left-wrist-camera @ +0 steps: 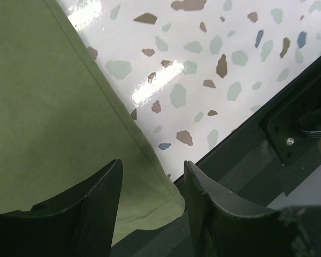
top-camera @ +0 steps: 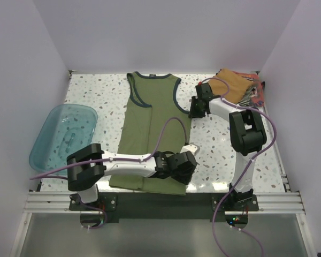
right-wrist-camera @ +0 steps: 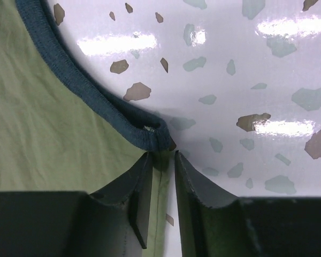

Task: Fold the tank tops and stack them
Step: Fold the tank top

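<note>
Speckled white terrazzo surface carries olive green cloth tank top; right fingers are closing around its side edge below the armhole, left fingers spread over its hem corner.

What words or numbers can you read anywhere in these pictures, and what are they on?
None can be read.
The olive green cloth tank top with dark blue trim shows no print from this side.
The translucent teal plastic tub, the speckled white table and the pile of folded tops at the far right corner show no lettering.
</note>
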You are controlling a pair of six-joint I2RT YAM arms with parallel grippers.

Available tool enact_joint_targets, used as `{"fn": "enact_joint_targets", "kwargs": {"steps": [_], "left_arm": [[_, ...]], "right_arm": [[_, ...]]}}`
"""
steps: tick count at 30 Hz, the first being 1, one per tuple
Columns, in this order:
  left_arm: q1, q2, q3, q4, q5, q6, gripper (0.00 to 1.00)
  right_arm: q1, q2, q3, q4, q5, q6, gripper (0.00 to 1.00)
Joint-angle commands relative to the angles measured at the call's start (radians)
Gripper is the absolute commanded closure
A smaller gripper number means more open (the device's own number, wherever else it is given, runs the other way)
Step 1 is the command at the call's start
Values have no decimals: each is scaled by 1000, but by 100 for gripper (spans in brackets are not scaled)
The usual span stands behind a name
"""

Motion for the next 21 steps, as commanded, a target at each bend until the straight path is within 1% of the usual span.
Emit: {"fn": "enact_joint_targets", "kwargs": {"steps": [1, 2, 3, 6, 14, 17, 20, 21], "left_arm": [[-32, 25, 11, -21, -72, -57, 46], [-51, 37, 18, -38, -78, -65, 47], [-60, 43, 18, -44, -86, -72, 48], [-92, 57, 14, -58, -92, -100, 49], [-173, 92, 47, -106, -112, -143, 52], [-189, 108, 55, -118, -118, -154, 53], [-189, 119, 63, -126, -132, -158, 55], [-190, 122, 67, -130, -142, -158, 57]], "right_arm": [[-5, 1, 39, 24, 3, -3, 74], [-5, 2, 37, 25, 1, -1, 76], [-6, 2, 34, 30, -2, 2, 81], [-6, 4, 26, 38, -5, 8, 87], [-8, 4, 26, 44, -5, 13, 94], [-8, 8, 26, 44, -6, 13, 95], [-9, 11, 22, 50, -13, 16, 98], [-11, 11, 20, 51, -13, 17, 99]]}}
